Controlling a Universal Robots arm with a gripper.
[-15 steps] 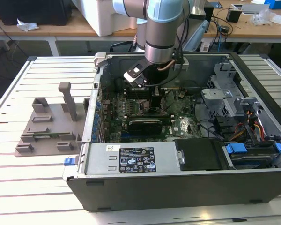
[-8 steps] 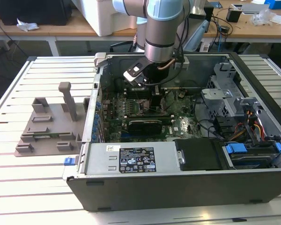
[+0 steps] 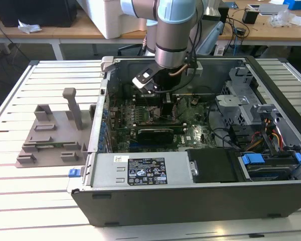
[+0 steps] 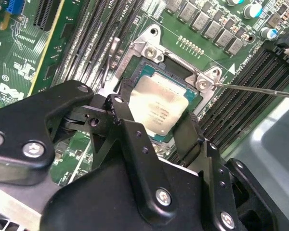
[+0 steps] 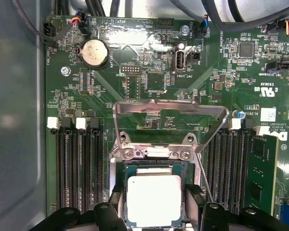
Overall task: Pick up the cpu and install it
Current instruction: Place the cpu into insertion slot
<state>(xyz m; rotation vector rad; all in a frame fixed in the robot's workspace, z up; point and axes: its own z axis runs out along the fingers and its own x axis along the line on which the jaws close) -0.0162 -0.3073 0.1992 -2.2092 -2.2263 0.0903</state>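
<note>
The cpu (image 4: 159, 108), a flat square chip with a silvery top, lies level in the open socket (image 4: 202, 98) on the green motherboard. In the first wrist view the cpu (image 5: 154, 199) shows from straight above. My gripper (image 4: 155, 115) is low over it, and its two black fingers (image 4: 123, 118) stand open at opposite edges of the chip. The socket's metal load plate (image 5: 171, 113) stands folded back, and the thin lever (image 4: 260, 89) sticks out to the side. In the exterior view my gripper (image 3: 166, 106) reaches down into the computer case (image 3: 190, 196).
Rows of memory slots (image 5: 79, 168) flank the socket on both sides. A long black card (image 3: 155, 134) lies just in front of the gripper on the board. Drive bays and cables (image 3: 261, 135) fill the case on the exterior view's right. A grey fixture (image 3: 55, 135) stands on the table outside the case.
</note>
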